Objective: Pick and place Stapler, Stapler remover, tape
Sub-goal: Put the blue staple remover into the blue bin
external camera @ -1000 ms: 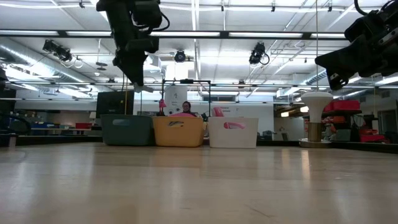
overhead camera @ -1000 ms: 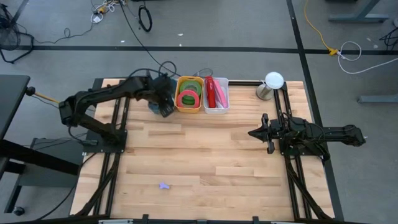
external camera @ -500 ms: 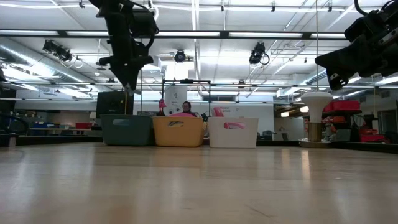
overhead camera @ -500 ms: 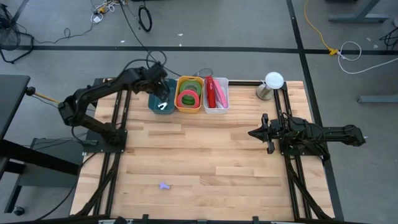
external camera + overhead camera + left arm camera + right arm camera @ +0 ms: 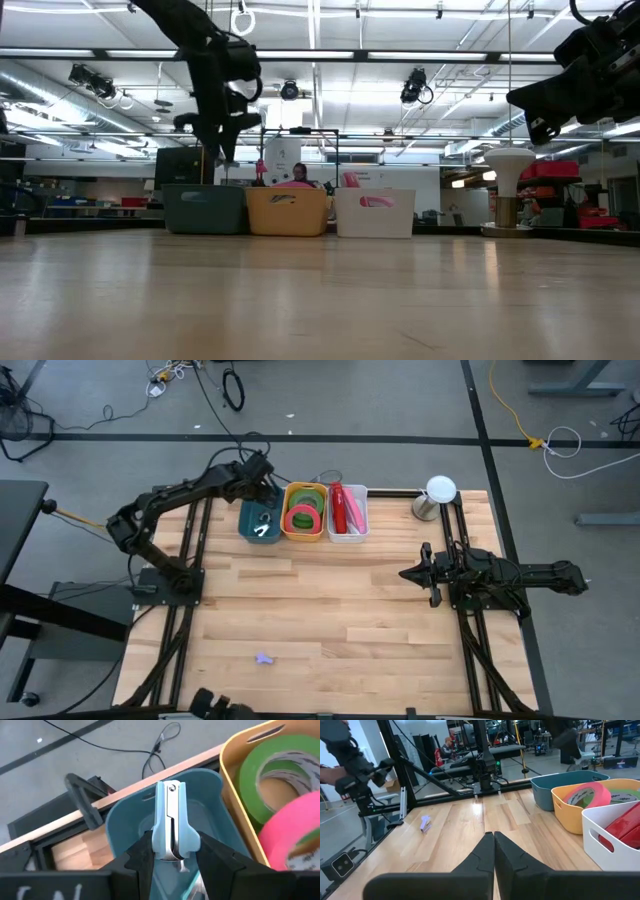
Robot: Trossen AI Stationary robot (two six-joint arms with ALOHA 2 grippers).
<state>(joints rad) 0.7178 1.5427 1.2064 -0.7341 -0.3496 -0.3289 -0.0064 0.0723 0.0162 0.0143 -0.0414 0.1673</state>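
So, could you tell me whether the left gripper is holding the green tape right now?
No, the left gripper is shut on the light-blue staple remover above the teal bin.

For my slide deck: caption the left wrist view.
Left gripper holds a light-blue staple remover above the teal bin, beside the yellow bin of tape rolls.

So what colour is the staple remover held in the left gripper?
Light blue staple remover, clearest in the left wrist view, held over the teal bin.
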